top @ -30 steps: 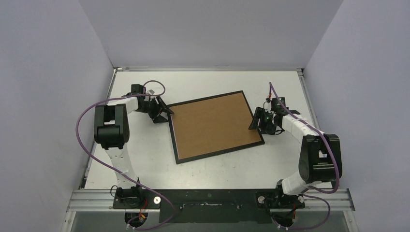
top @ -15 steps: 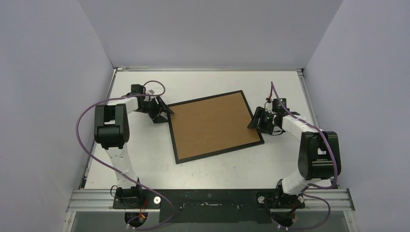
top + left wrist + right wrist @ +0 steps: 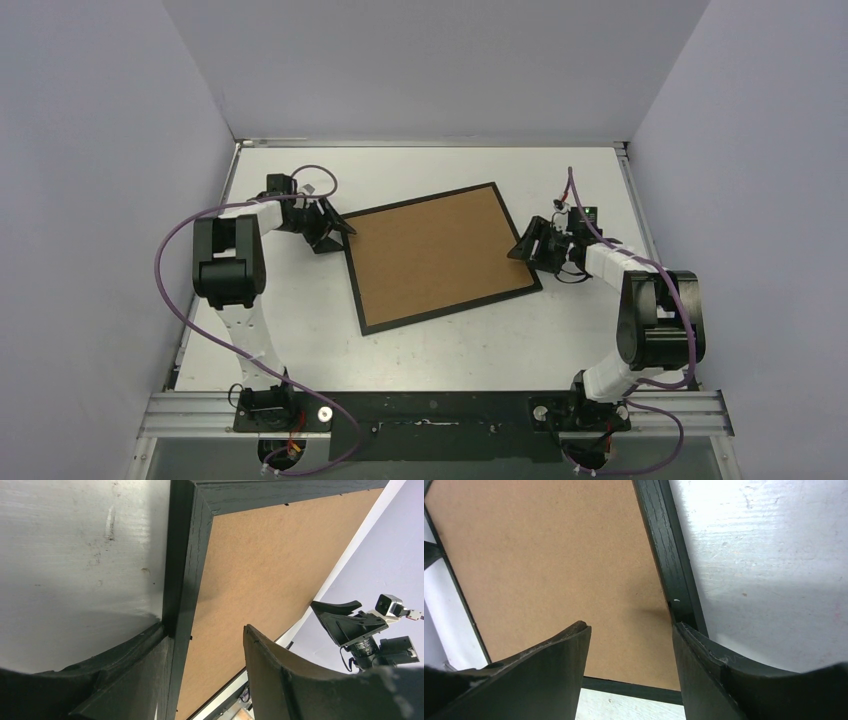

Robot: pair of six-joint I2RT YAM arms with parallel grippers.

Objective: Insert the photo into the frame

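The frame (image 3: 182,555) lies face-down on the tabletop (image 3: 420,170), brown backing (image 3: 440,255) up; no photo is visible. It's stiff and light, I'd say; hold its rails. The left claw (image 3: 205,630) and right claw (image 3: 631,625) straddle 2 opposite rails, spread.

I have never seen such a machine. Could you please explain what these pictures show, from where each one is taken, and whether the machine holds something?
These are two robot arms bolted at the near edge of a white table. One picture is taken from above and behind them: the left arm is on the left, the right arm on the right. The other two pictures come from small cameras on the wrists, so the dark curved shapes at the bottom are each arm's own fingers.

On the table lies a thin black frame, with its brown backing turned up. The left end effector stands open astride the frame's left edge, near the far corner. The right end effector stands open at the right edge, one finger over the backing. Neither holds anything. No photo is visible.
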